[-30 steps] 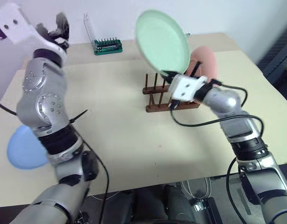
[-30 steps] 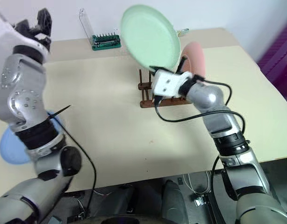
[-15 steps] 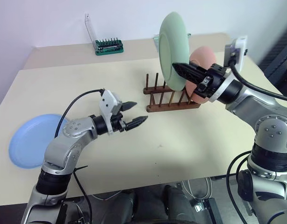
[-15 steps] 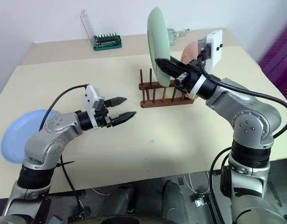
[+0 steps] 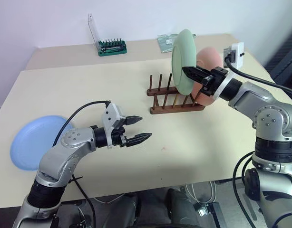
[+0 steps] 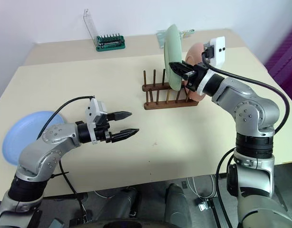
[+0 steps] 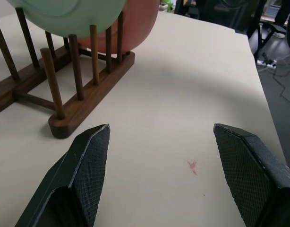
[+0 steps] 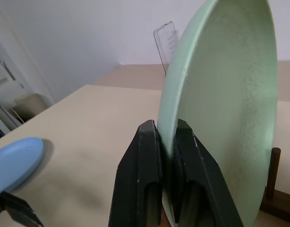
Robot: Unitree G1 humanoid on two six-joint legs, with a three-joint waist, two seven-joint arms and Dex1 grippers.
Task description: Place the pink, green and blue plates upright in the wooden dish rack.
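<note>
While my right gripper (image 5: 189, 73) is pinching the rim of the pale mint green round plastic plate (image 5: 182, 61), upper right of the left eye view, that plate is standing upright above the dark reddish-brown wooden peg rack (image 5: 175, 97), with the pale pink plate (image 5: 209, 61) racked just behind. Lower left, my left gripper (image 5: 138, 129) is hovering open over the beige table (image 5: 193, 147), and the larger light blue plate (image 5: 32, 141) is lying flat at far left.

Through my left wrist view, my spread fingers (image 7: 86, 165) are framing bare tabletop beside the rack.

Through my right wrist view, both fingers (image 8: 138, 179) are clamping the green rim.

My head pair looks forward and down over the tabletop (image 5: 193, 142); both wrist cameras sit close, sharing the wooden dish rack (image 7: 64, 90) and green plate (image 8: 225, 94).
</note>
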